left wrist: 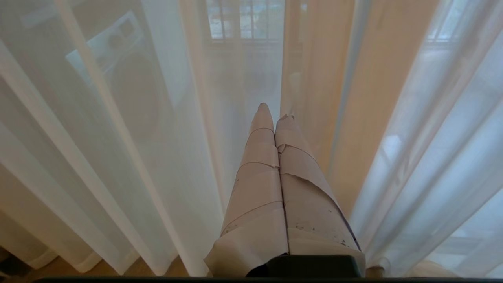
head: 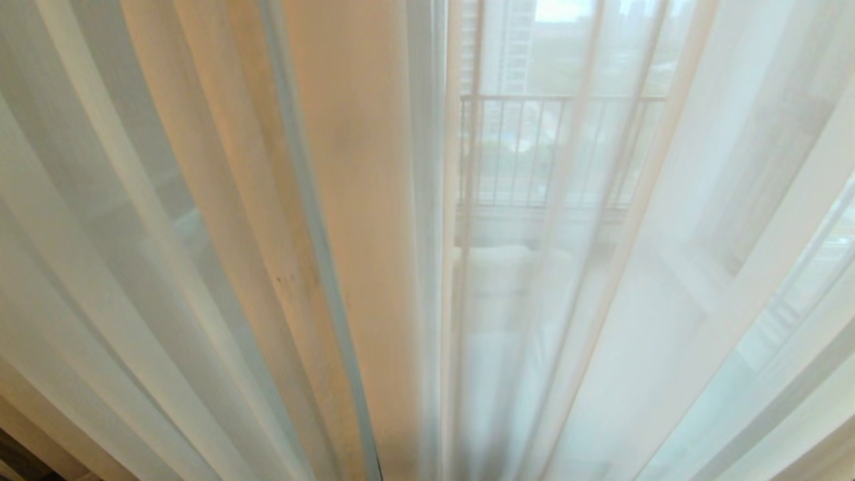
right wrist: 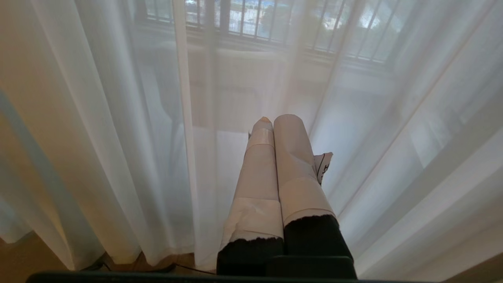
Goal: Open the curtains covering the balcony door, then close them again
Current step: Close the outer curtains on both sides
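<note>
The curtains (head: 200,234) hang right in front of the robot and fill nearly everything it faces: thin white sheers with a cream-beige strip (head: 361,200) running top to bottom near the middle. Their folds run vertically, floor to ceiling, so pulling them aside would mean a sideways sweep across that long axis.

Both arms point straight at the fabric. The left gripper (left wrist: 275,114) has its paper-wrapped jaws pressed together, empty, tips close to the sheer just beside the beige strip (left wrist: 373,98), so this arm looks the nearer one to that middle edge. The right gripper (right wrist: 277,120) is likewise closed on nothing, aimed at plain sheer (right wrist: 98,118) further along.

The balcony door itself is hard to make out behind the fabric; the railing bars (head: 534,147), tall buildings and greenery outside show through. I cannot tell whether either tip touches the cloth. Neither arm shows in the head view.
</note>
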You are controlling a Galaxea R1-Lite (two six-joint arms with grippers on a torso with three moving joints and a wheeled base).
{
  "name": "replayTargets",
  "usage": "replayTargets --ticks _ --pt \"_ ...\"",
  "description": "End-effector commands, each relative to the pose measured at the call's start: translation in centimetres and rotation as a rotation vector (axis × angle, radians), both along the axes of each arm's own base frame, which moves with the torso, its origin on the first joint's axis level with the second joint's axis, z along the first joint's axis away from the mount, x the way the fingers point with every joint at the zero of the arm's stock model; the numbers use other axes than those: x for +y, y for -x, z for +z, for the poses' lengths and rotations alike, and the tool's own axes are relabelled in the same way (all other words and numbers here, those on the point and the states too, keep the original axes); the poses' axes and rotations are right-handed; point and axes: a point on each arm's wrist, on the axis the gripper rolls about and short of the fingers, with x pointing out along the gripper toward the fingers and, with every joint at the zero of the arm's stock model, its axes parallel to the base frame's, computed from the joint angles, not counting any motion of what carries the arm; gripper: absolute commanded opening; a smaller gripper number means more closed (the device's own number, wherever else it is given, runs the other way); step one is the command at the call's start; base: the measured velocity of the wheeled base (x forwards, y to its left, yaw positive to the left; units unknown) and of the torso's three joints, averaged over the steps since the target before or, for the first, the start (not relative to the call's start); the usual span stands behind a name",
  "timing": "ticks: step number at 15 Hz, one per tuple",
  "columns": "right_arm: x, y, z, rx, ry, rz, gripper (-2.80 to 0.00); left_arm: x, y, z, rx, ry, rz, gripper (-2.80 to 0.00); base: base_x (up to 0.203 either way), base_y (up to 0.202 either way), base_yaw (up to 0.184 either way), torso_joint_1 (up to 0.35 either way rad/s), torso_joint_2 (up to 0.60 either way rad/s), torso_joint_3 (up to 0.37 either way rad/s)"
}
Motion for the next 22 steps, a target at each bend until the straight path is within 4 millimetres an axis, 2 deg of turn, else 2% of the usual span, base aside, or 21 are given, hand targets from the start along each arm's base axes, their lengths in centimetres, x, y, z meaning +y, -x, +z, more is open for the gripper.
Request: replayTargets --ticks 1,9,22 --pt "0.0 -0.01 0.01 0.001 0.001 0.001 -2.8 0.0 0.01 0.0 -0.001 0.0 0.0 -2.8 -0.157 0.0 0.001 0.021 0.0 0.002" --pt "0.0 -0.01 0.01 0.001 0.001 0.001 -2.8 0.0 0.01 0.0 -0.001 0.0 0.0 -2.8 -0.17 0.0 -0.002 -0.003 0.0 0.004" --pt "0.0 -0.02 -0.03 0.002 0.001 0.001 -2.8 0.0 0.01 0.0 -0.001 0.0 0.0 -2.8 0.0 0.0 0.0 0.0 0.0 0.0"
